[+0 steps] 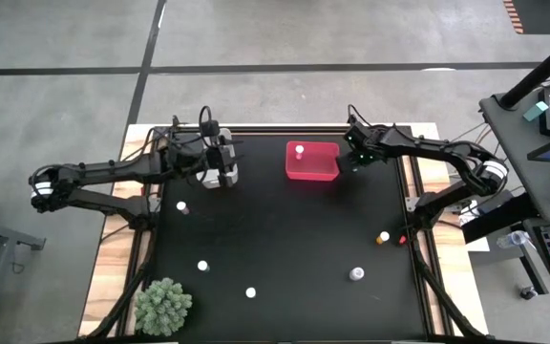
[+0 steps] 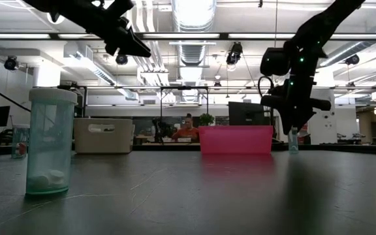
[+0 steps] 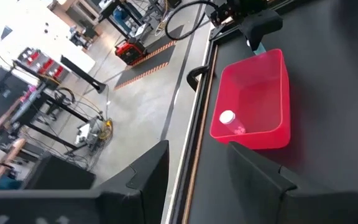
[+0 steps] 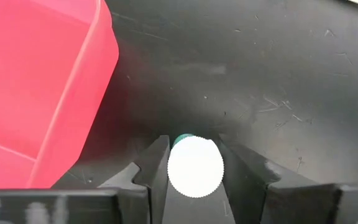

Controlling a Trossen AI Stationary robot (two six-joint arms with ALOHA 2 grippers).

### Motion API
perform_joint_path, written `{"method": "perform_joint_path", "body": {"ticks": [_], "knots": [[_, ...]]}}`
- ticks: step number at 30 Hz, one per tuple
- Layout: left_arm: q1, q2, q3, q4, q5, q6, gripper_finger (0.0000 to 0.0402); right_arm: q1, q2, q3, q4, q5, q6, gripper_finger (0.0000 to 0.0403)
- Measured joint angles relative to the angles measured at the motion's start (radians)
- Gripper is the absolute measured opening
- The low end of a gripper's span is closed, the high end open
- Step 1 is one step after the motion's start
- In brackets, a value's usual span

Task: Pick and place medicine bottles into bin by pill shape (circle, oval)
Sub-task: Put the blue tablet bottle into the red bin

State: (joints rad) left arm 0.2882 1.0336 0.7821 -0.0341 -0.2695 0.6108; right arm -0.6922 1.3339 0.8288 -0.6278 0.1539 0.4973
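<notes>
Red bin (image 1: pixel 312 161) — white-capped bottles (image 1: pixel 202 266) — on a black table (image 1: pixel 285 239).

table top (image 1: pixel 285 239): matt black, kinda scuffed with fine scratches
table edge (image 1: pixel 113 258): bare wood grain
red bin (image 3: pixel 260 99): glossy opaque plastic, smooth
near bottle (image 2: pixel 47 140): clear greenish plastic, smooth
bottle cap (image 4: pixel 195 165): white, ridged rim
right gripper (image 4: pixel 194 171): dark matt plastic-looking fingers

- High view: overhead, straight down on the whole table (image 1: pixel 285 239).
- Low view: table height, level, facing the room.
- Wrist views: close; all four share the red bin (image 1: pixel 311 162).
</notes>
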Motion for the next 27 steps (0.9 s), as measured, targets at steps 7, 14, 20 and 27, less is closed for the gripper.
{"method": "perform_joint_path", "body": {"ticks": [7, 14, 20, 27], "knots": [[0.000, 0.000, -0.002, -0.002, 0.000, -0.054, 0.0147, 0.000, -0.079, 0.021, -0.045, 0.000, -0.011, 0.0119], [0.000, 0.000, -0.003, -0.003, 0.004, -0.058, 0.0147, 0.000, -0.132, 0.141, -0.148, 0.003, -0.030, 0.0113], [0.000, 0.000, -0.003, -0.009, 0.004, -0.089, 0.0147, 0.034, -0.117, 0.235, -0.176, 0.004, -0.047, 0.0115], [-0.001, 0.000, -0.004, -0.010, 0.005, -0.090, 0.0147, 0.103, -0.051, 0.329, -0.171, 0.004, -0.067, 0.0116]]}}
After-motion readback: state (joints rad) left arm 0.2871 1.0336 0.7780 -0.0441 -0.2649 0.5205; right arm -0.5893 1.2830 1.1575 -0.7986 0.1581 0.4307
